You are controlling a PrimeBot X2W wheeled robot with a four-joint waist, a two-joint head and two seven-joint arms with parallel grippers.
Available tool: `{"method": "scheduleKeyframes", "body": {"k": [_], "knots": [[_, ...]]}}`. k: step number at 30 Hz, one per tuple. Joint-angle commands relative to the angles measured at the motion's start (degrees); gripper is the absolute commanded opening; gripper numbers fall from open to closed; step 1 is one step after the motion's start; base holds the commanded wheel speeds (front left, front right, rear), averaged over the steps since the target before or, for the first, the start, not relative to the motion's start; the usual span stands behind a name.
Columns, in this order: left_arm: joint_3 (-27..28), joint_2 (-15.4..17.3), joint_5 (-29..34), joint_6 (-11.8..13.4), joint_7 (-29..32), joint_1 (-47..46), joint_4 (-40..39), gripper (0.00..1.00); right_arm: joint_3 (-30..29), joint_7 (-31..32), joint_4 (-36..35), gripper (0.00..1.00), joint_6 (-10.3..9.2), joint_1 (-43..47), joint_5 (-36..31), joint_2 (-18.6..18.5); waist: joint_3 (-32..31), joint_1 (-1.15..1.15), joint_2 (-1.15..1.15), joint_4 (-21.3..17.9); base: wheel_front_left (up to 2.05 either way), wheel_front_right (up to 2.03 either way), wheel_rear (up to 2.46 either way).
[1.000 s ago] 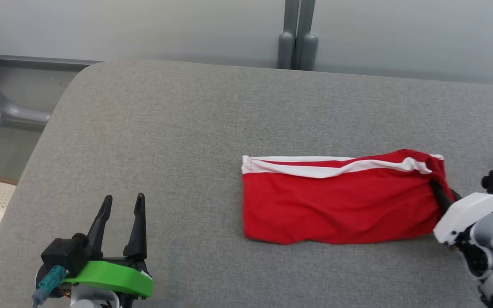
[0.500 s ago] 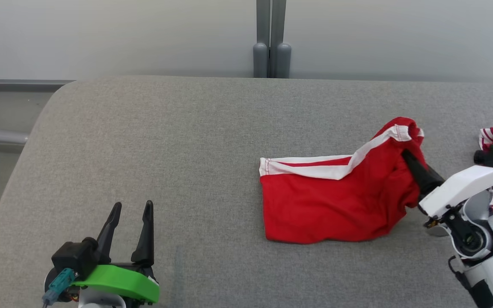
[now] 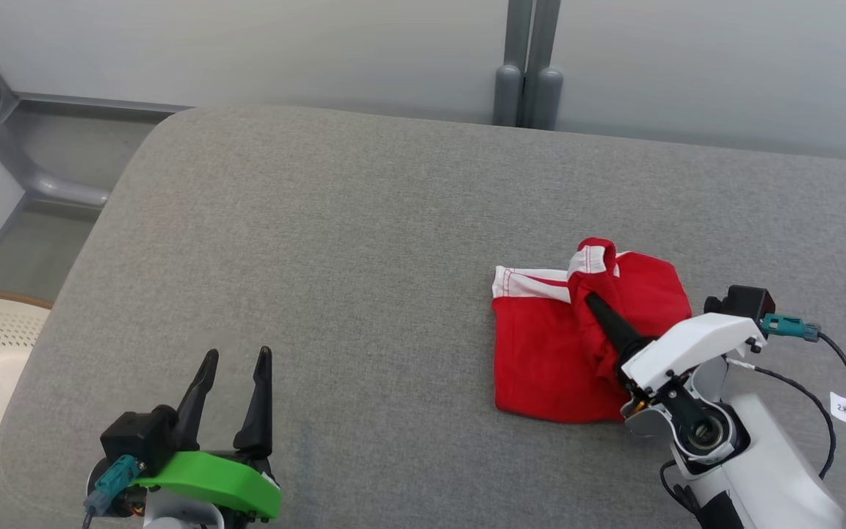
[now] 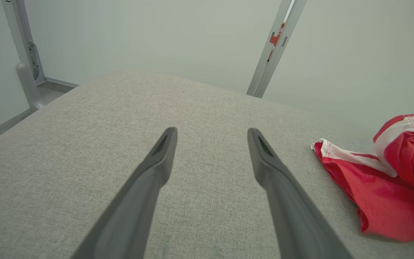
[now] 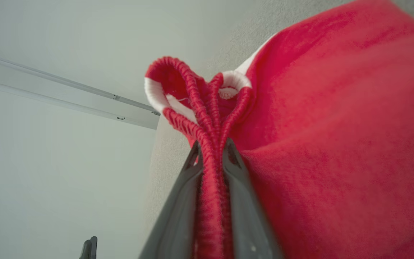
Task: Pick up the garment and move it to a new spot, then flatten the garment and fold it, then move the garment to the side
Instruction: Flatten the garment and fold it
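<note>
Folding seems to be under way: a second ago the red garment (image 3: 540, 367) lay long and flat on the grey bench (image 3: 305, 242), and now its right end is lifted and carried over toward the left, so it lies nearly doubled on the right part of the bench. The right tool (image 3: 590, 300) is clenched narrow on the gathered ribbed hem (image 5: 210, 108), which stands up between its fingers. The left tool (image 3: 238, 354) hovers over the bench's near left part, fingers spread wide, holding nothing.

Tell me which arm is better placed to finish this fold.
Right: the right end effector is shut on a bunched edge of the red garment; the left end effector stands open, well apart from it.
</note>
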Motion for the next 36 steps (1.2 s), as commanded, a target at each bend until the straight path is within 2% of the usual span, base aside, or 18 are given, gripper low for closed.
{"method": "scheduleKeyframes", "body": {"k": [1,8,9,10,11,12,19,21,25,28,30,36], "knots": [[0.0,-0.1,-0.4,-0.2,-0.1,-0.7,0.2,1.00,0.0,0.3,1.1,0.00,0.05,-0.7,-0.2,0.1,0.2,0.00,0.00,1.6,0.00,0.00,0.00],[-0.3,-0.4,-0.7,-0.2,-0.2,-0.9,1.0,1.00,1.7,0.8,5.3,0.00,0.05,-2.2,0.4,1.4,0.1,0.00,0.00,2.6,0.00,0.00,0.00],[-0.2,-0.4,-0.7,-0.3,-0.2,-0.9,1.0,1.00,2.2,0.4,5.9,0.14,0.05,-2.6,0.6,1.5,0.2,0.00,0.00,2.6,0.00,0.00,0.00],[-0.1,-0.4,-0.7,-0.3,-0.2,-0.9,1.0,1.00,2.5,0.2,6.2,0.35,0.05,-2.7,0.7,1.5,0.2,0.00,0.00,2.5,0.00,0.00,0.00],[-0.1,-0.4,-0.7,-0.3,-0.2,-0.9,1.1,1.00,3.0,-0.2,6.7,0.86,0.05,-2.9,0.9,1.6,0.3,0.00,0.00,2.4,0.00,0.00,0.00],[0.0,-0.4,-0.7,-0.3,-0.2,-1.0,1.1,1.00,3.4,-0.4,7.2,1.00,0.05,-3.2,1.0,1.7,0.3,0.00,0.00,2.3,0.00,0.00,0.00],[0.7,-0.2,-0.7,-0.1,-0.2,-1.0,1.1,1.00,7.5,-2.7,4.7,1.00,0.05,-4.4,3.9,1.6,-0.1,0.00,0.00,-0.1,0.00,0.00,0.00],[1.0,-0.3,-0.6,-0.1,-0.2,-0.6,0.9,1.00,7.5,-3.5,2.0,1.00,0.05,-4.2,4.1,1.3,-0.5,0.00,0.00,-0.9,0.00,0.00,0.00],[1.6,-0.3,-0.3,0.1,-0.2,0.4,0.4,1.00,6.6,-6.2,-5.9,1.00,0.05,-2.1,3.2,-2.1,-1.4,0.00,0.00,-2.5,0.00,0.00,0.00],[2.5,0.0,0.2,0.2,-0.2,1.2,-0.5,1.00,6.5,-9.9,-11.9,1.00,0.05,-0.5,-0.3,-6.3,-2.2,0.00,0.00,-3.9,0.00,0.00,0.00],[3.4,0.2,0.6,0.3,-0.2,1.6,-1.8,1.00,6.5,-14.1,-15.8,1.00,0.05,0.8,-5.0,-9.6,-2.8,0.00,0.00,-5.1,0.00,0.00,0.00],[6.1,0.3,2.0,0.8,-0.2,3.6,-5.5,1.00,4.8,-22.2,-21.6,1.00,0.04,5.3,-17.4,-14.4,-3.9,0.00,0.00,-8.0,0.00,0.00,0.00]]}}
